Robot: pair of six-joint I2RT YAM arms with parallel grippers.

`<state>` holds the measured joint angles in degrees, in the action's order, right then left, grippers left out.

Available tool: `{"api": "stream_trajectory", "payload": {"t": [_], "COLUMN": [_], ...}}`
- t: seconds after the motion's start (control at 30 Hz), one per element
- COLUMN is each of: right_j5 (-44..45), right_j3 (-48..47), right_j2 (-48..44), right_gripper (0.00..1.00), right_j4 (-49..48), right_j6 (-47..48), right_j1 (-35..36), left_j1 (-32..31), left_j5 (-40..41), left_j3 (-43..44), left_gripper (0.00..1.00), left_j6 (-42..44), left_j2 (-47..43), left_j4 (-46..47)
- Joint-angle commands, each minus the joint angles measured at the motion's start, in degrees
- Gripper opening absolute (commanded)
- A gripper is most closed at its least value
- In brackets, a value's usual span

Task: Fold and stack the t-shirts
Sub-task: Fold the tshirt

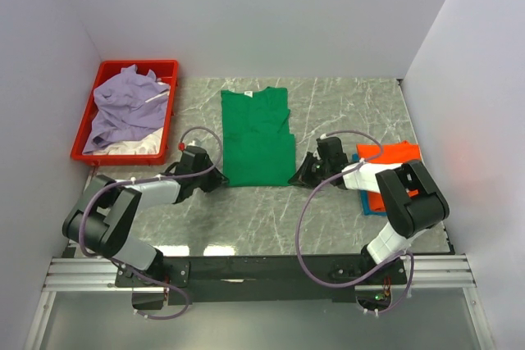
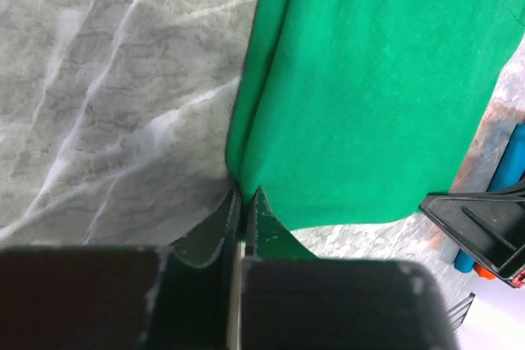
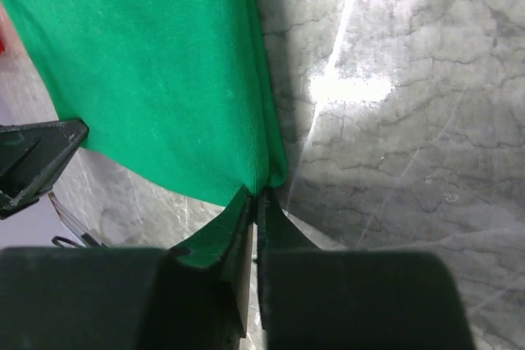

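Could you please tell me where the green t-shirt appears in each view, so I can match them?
Top external: the green t-shirt lies flat in the middle of the picture.
Left wrist: the green t-shirt fills the upper right, a corner pinched by the fingers of the left gripper.
Right wrist: the green t-shirt fills the upper left, a corner pinched by the fingers of the right gripper.
Shared landmark: the grey marbled table.

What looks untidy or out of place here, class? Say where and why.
The lavender t-shirt lies crumpled, unfolded, in the red tray at the far left, over a white cloth. The green t-shirt lies flat and neat.
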<state>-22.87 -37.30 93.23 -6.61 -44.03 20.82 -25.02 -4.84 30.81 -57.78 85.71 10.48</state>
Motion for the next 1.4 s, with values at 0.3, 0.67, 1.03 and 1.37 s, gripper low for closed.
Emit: {"api": "stream_trajectory", "payload": {"t": [0.3,0.67,1.03,1.37], "right_j5": [1.2,4.1,11.2,17.0], "right_j3": [11.3,29.2,26.2,5.8], "right_j2": [-10.3,-44.2,-67.0,-47.3], "right_gripper": [0.0,0.0,0.0,0.0], "right_j4": [1.3,9.9,28.0,29.4], "right_j6": [0.5,-6.3,-8.3,-0.2], "right_j1": [0.0,5.6,9.9,9.4], "left_j1": [-3.0,-15.1,-21.5,-20.1], "left_j5": [1.0,4.1,8.2,14.4], "left_j3": [-6.8,-16.7,-13.2,-0.2], "left_gripper": [0.01,0.01,0.01,0.01], "left_j6": [0.2,-7.3,-10.0,-5.4], "left_j2": [-15.2,-42.3,-52.5,-41.7], "left_j4": [-9.0,-20.8,-30.8,-32.5]}}
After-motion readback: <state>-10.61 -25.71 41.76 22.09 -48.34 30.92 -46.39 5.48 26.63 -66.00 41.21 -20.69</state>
